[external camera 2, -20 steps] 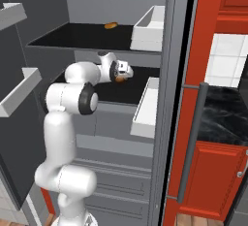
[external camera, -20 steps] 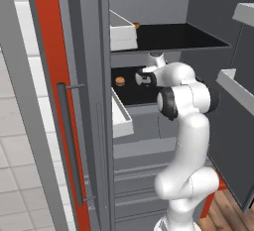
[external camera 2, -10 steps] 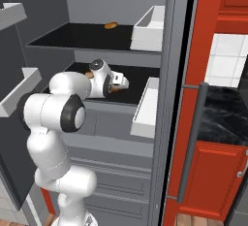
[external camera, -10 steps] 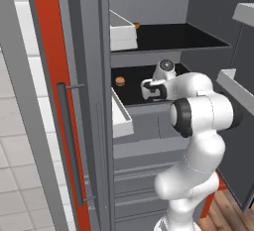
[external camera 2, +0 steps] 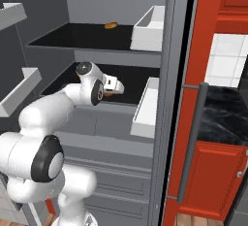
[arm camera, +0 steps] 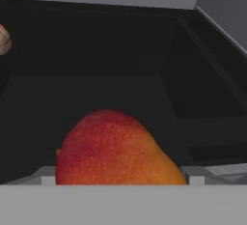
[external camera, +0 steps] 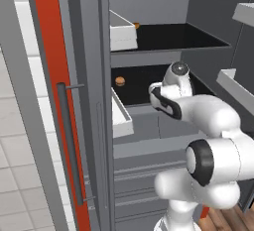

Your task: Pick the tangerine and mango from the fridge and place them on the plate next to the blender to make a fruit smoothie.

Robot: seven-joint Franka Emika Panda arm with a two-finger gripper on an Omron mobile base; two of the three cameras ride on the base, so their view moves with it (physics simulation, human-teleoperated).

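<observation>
The fridge (external camera: 149, 61) stands open, and my gripper (external camera 2: 112, 87) reaches onto its lower black shelf (external camera 2: 131, 77). The gripper is shut on the mango (arm camera: 116, 147), a reddish-orange fruit that looms large at the bottom of the hand view; a sliver of the mango (external camera 2: 108, 94) peeks out under the hand in the right base view. A hamburger (external camera: 119, 81), small and round, lies further left on the same shelf, apart from the gripper (external camera: 155, 94), and shows at the left edge of the hand view. The plate and the blender are out of view.
A flat oval orange item (external camera 2: 111, 25) lies on the upper shelf. White door bins (external camera: 121, 118) (external camera 2: 145, 106) hang close to both sides of the arm. The door's long grey bar handle (external camera: 69, 145) is at the left. Red cabinets (external camera 2: 213, 181) stand to the right.
The arm has folded back toward the base, drawing the hand and the mango toward the shelf's front edge. The hamburger has stayed where it was.
</observation>
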